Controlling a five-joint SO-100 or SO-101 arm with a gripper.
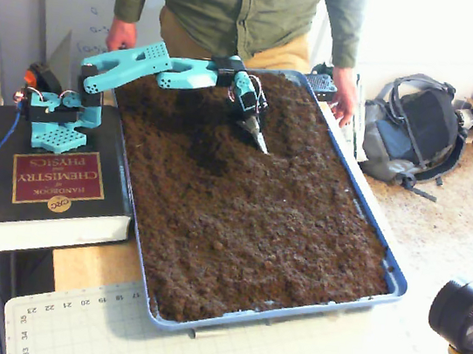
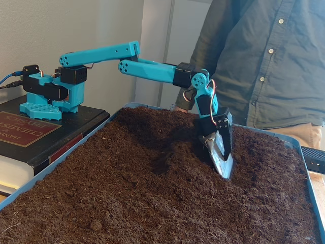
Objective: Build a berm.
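My turquoise arm reaches over a blue tray (image 1: 387, 269) filled with dark brown soil. The gripper (image 1: 258, 138) (image 2: 222, 165) carries a silver scoop blade with a black jaw lying flat against it, no gap showing. The blade points steeply down and its tip is sunk in the soil at the tray's far end. The berm is only a low, loose rise of soil (image 1: 293, 119) (image 2: 147, 124) around the scoop, with a shadowed dip on the arm's side. Elsewhere the soil lies roughly level.
The arm's base (image 1: 55, 121) stands on a thick book (image 1: 51, 182) left of the tray. A person in a green shirt (image 1: 243, 6) stands at the far end, one hand (image 1: 347, 96) by the tray's rim. A backpack (image 1: 420, 128) lies on the floor; a camera (image 1: 467, 320) stands near right.
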